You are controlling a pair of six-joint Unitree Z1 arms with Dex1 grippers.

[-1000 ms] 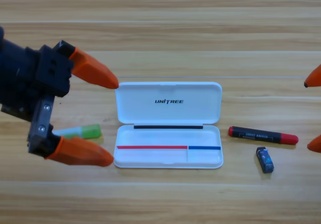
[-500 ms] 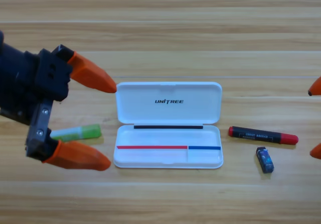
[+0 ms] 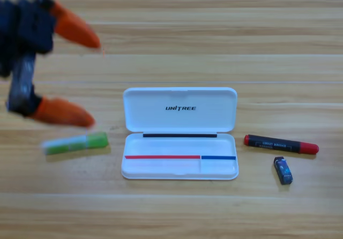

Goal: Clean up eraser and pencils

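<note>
Left hand [image 3: 88, 83] had lifted up-left off the light green crayon-like pencil [image 3: 75, 143], wide open, empty. Black-and-red pencil [image 3: 281, 143] and dark blue eraser [image 3: 283, 170] lay right of white case [image 3: 180, 133]. Light, stiff, roll-prone: grip mid-barrel.

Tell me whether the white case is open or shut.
Open: the white case has its lid folded back flat on the table, logo side up, and the tray holds no pencil or eraser.

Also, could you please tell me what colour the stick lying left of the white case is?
Light green with a pale whitish end, seen in the high view.
</note>
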